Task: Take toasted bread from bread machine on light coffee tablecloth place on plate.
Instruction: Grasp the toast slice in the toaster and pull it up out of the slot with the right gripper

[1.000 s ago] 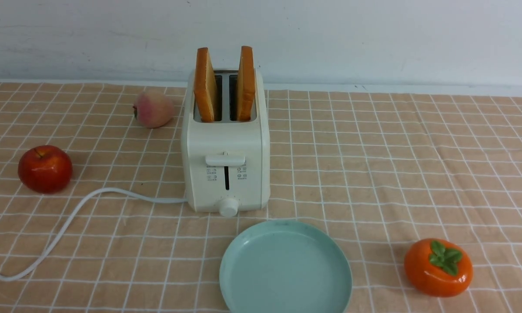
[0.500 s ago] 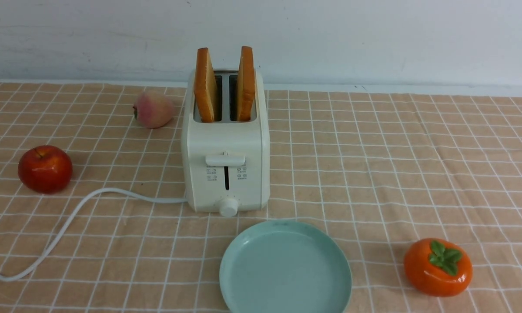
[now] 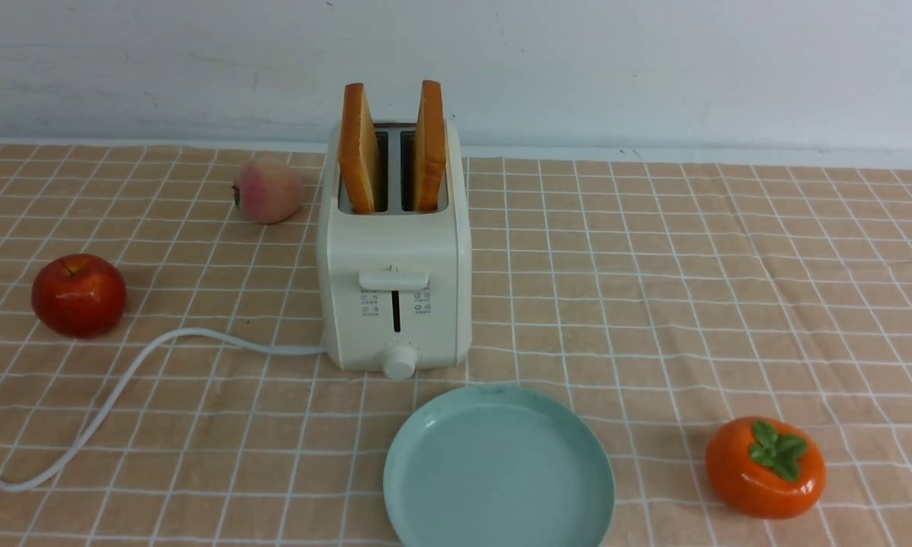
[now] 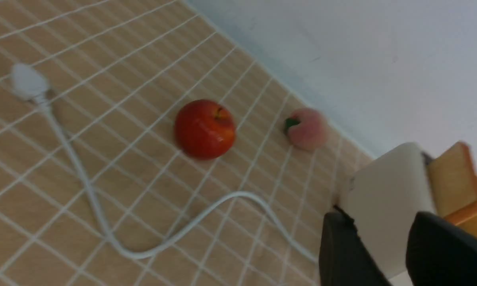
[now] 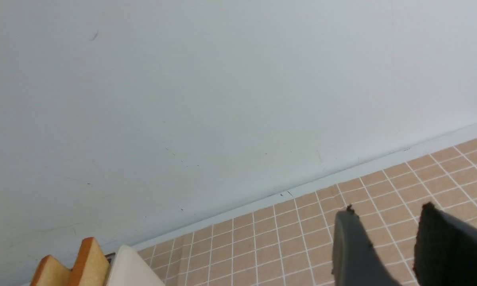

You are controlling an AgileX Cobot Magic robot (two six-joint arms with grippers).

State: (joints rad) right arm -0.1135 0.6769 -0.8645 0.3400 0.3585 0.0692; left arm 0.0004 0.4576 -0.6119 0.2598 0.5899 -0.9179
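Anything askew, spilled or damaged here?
Nothing stands out. The left toast slice and right toast slice stand upright in the bread machine; the plate lies flat and bare; the tablecloth is mildly wrinkled.

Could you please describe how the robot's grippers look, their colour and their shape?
Only fingertips show. The left gripper has two flat, dark charcoal fingers. The right gripper has one smooth dark grey finger and one black finger with a rough, textured pad. No cables or markings are visible.

Peach-tan checked cloth looks matt, softly creased — cream-white plastic toaster smooth, low sheen; mint-green round plate satin-smooth, red apple and orange persimmon both glossy, catching highlights.
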